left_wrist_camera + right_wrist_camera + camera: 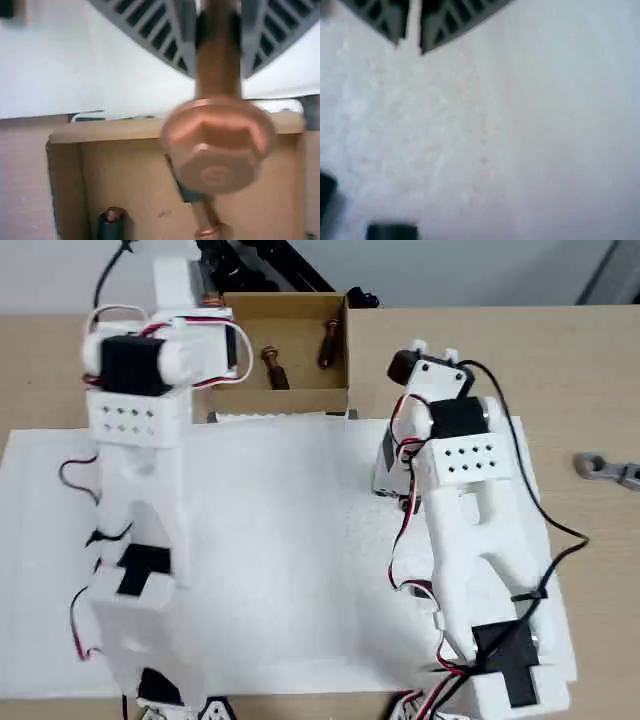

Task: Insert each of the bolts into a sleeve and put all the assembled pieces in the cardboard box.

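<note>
— Where's our bolt (217, 145)?
— Clamped by its shank in our left pincer (217, 27), over the far cardboard box (65, 136). We judge it still needs a sleeve before it can join the two pieces (272, 365) inside.
— And our right pincer (415, 30)?
— Narrow and empty over the foam sheet (520, 125), probably keeping clear.

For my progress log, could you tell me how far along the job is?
Done: two assembled pieces lie in the cardboard box. In hand: the left gripper holds a copper bolt above the box. Left: dropping it in; the right gripper sits shut over white foam.
</note>
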Motion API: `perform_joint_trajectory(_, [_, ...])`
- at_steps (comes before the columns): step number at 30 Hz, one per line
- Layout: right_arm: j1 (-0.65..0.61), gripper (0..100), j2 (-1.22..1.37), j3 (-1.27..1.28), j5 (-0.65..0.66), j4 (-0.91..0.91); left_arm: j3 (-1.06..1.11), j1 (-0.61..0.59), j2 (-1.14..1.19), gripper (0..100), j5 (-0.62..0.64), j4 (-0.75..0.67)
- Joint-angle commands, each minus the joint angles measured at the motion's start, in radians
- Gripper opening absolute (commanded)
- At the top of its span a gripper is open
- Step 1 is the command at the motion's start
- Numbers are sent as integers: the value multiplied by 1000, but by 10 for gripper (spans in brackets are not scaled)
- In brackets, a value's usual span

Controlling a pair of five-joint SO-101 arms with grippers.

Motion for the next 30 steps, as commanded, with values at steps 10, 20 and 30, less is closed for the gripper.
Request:
perform_joint_trajectory(10, [-1, 20, 137, 0, -66, -171, 374, -15, -416, 5, -78, 9])
perform_joint_trajectory(20, [-2, 85, 225, -3, -64, -280, 544, -14, -651, 5, -87, -34])
perform_joint_trajectory(30, [-7, 258, 248, 2, -66, -300, 734, -18, -795, 5, -84, -89])
